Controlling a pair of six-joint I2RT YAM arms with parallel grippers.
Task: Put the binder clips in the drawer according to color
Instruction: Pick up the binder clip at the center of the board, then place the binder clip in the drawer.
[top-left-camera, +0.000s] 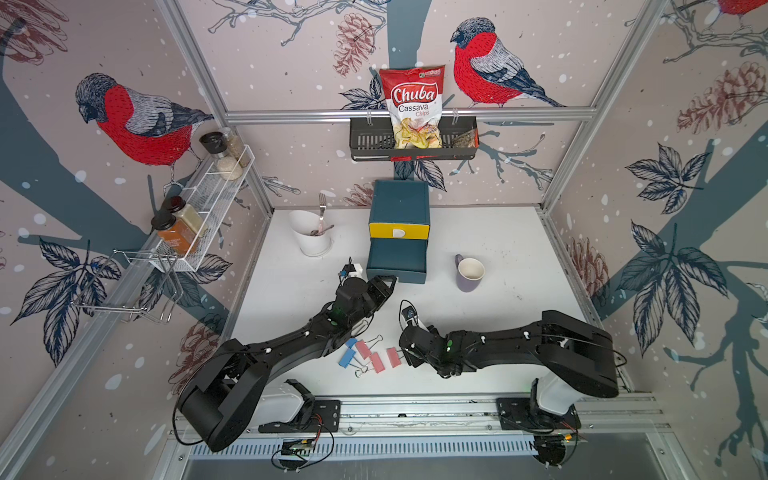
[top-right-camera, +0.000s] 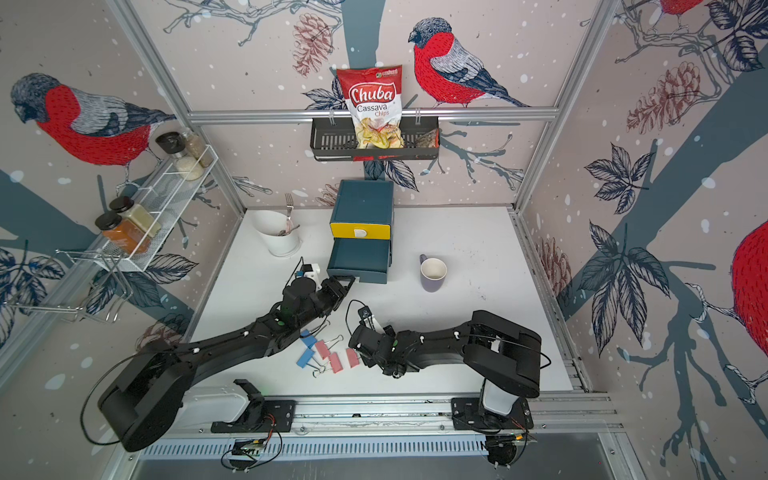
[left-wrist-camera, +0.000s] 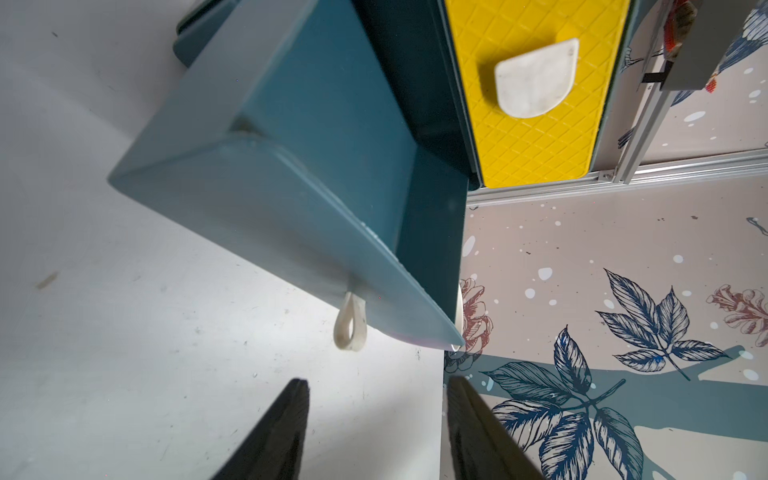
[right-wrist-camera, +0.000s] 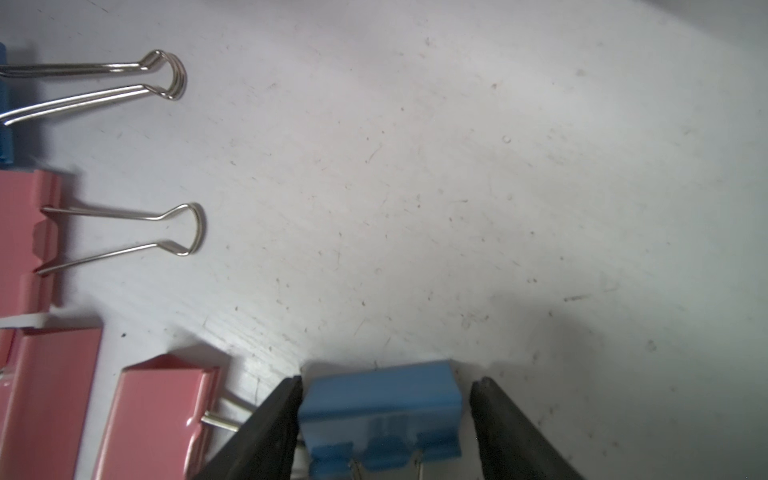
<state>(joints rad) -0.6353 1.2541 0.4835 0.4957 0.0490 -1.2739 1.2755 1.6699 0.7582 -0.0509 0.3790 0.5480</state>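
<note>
White tabletop (top-left-camera: 519, 232), walled on 3 sides; far-rt part is bare surface. Two black arms reach in from the near edge. The drawer (top-left-camera: 400, 203), a teal chest, stands back-centre against the wall. Its yellow top front is shut, and a teal tray (top-left-camera: 397, 255) below it is pulled out toward the arms. White utensil pot (top-left-camera: 311, 237) w/ a fork sits left of the chest; purple mug (top-left-camera: 470, 272) sits to the rt, apart from it. Left gripper (left-wrist-camera: 377, 384) hovers just off the tray's front edge, fingers spread, nothing btwn them; white pull tab (left-wrist-camera: 351, 326) hangs just ahead. Binder clips (top-left-camera: 377, 361), pink and blue, lie bunched btwn the arms near the front edge. Right gripper (right-wrist-camera: 386, 380) is low over the tabletop, fingers spread around a blue clip (right-wrist-camera: 380, 409): one finger touches its end, the other stands off w/ a gap.
</note>
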